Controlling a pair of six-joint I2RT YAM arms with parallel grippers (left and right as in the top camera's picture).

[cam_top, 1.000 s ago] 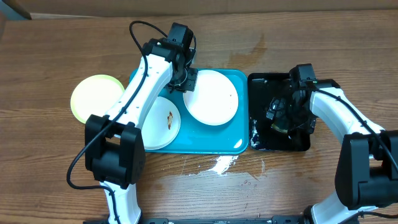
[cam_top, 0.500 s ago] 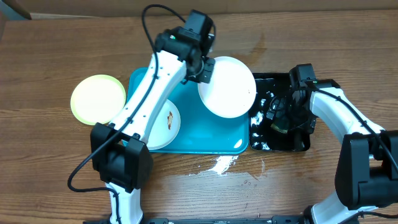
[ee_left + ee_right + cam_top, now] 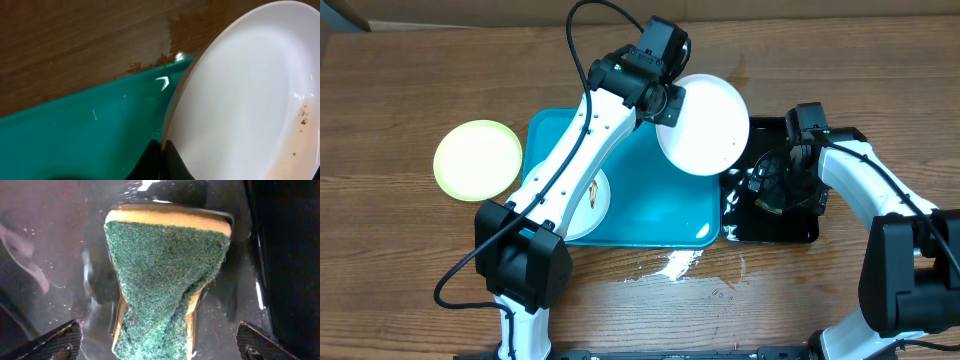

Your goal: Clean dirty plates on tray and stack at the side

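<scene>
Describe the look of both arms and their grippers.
The left arm and right arm both have smooth white links joined by boxy black joints and bases. A thin black cable loops off the left arm. The left gripper and right gripper are black, each with two flat fingers.

Bare room shows in the right centre of the tray [image 3: 655, 215] and on the table [image 3: 420, 80] along the frame's top. The left arm [image 3: 575, 165] slants across the tray's left half above a smeared plate [image 3: 600, 200], and the white plate [image 3: 705, 125] clamped in the left gripper [image 3: 670, 103] overhangs the tray's upper right corner and the left edge of the black tray [image 3: 790, 232]. The wide-spread right gripper [image 3: 775, 188] crowds the sponge [image 3: 165, 275] there.
</scene>
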